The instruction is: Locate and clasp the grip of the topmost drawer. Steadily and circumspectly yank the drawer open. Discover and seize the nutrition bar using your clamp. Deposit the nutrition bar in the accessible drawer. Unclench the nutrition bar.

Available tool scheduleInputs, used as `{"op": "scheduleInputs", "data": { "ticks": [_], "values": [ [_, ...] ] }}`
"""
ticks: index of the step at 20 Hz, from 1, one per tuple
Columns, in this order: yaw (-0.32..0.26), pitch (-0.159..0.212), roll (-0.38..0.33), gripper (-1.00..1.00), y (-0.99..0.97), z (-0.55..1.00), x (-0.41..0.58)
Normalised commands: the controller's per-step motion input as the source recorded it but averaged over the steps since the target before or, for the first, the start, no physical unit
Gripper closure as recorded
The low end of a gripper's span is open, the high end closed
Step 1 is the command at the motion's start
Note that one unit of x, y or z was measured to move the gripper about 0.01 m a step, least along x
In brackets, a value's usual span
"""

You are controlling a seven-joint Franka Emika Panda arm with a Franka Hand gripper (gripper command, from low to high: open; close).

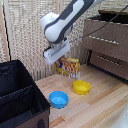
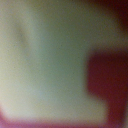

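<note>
- The nutrition bar (image 1: 68, 67) stands upright above the wooden table (image 1: 100, 107), directly under my arm's white wrist block; the exterior view's left part of it is covered by that block.
- The clamp (image 1: 61, 59): fingers hidden from outside, but it grips the packet.
- Wrist view gives only a blurred pale and red surface filling the lens.
- The topmost drawer (image 1: 105, 37) sits at the exterior view's right; interior not visible.
- Yellow bowl (image 1: 81, 87) and blue bowl (image 1: 58, 98) show nothing inside; black bin (image 1: 20, 95) interior dark.
</note>
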Motion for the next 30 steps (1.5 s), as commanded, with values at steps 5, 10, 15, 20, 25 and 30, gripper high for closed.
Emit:
{"op": "scheduleInputs", "data": {
  "ticks": [5, 10, 15, 20, 25, 30],
  "values": [
    [-0.048, 0.087, 0.0, 1.0, 0.0, 1.0, 0.418],
    [-0.08, 0.052, 0.0, 1.0, 0.0, 1.0, 0.387],
    [-0.095, 0.046, 0.0, 1.0, -0.01, 1.0, 0.27],
    [-0.069, 0.012, 0.059, 1.0, -0.38, 0.97, 0.096],
    [-0.079, 0.004, 0.078, 1.0, -0.63, 0.97, 0.0],
    [-0.035, 0.028, 0.063, 1.0, -0.58, 0.99, 0.0]
  ]
}}
